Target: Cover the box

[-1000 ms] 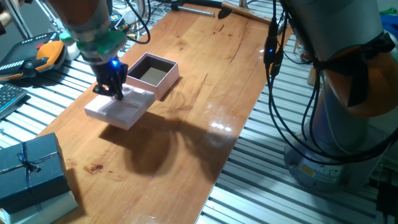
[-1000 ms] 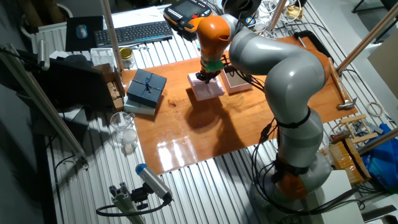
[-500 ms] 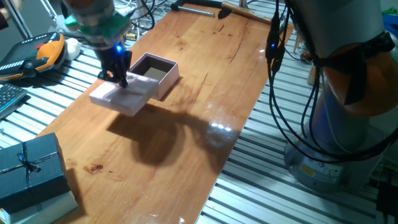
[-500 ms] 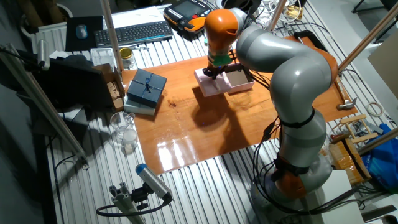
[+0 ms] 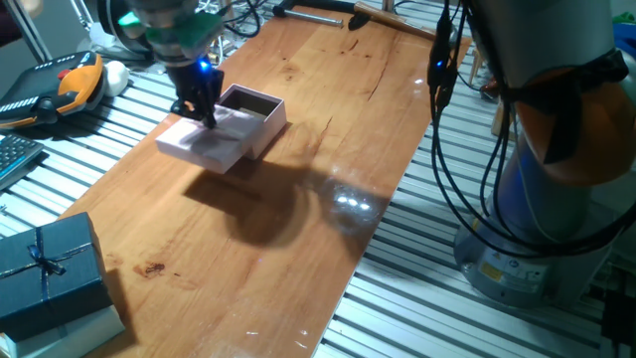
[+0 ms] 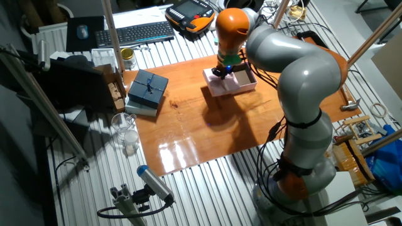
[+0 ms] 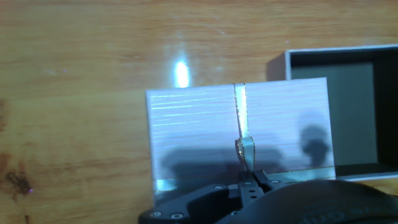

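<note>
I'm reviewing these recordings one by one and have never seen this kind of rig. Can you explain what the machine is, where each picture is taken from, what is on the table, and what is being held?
The machine is a single grey and orange robot arm with a two-finger gripper. Two pictures come from fixed cameras on different sides of the wooden table; the third comes from a camera on the hand, looking down along the fingers. The gripper is shut on the flat pink lid, holding it by its string in the air, partly over the open pink box. The box is not yet covered: the hand view shows most of its inside open. A dark blue ribboned box sits on the table, near one end.
</note>
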Controlling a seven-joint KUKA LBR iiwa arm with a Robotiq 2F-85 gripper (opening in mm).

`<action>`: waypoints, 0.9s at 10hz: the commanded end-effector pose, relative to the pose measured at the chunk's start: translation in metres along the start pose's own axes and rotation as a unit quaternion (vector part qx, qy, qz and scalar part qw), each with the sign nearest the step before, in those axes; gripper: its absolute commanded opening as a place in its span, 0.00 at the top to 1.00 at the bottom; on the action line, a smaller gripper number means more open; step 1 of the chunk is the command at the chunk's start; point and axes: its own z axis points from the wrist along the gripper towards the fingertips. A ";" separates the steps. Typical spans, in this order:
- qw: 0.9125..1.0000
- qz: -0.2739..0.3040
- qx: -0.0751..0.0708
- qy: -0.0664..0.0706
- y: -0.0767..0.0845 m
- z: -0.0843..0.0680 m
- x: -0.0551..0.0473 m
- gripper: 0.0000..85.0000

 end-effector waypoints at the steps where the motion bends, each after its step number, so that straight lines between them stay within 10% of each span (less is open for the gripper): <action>1: 1.000 0.001 0.002 0.000 -0.005 0.000 0.001 1.00; 9: 1.000 0.015 -0.001 0.006 -0.021 0.003 0.005 1.00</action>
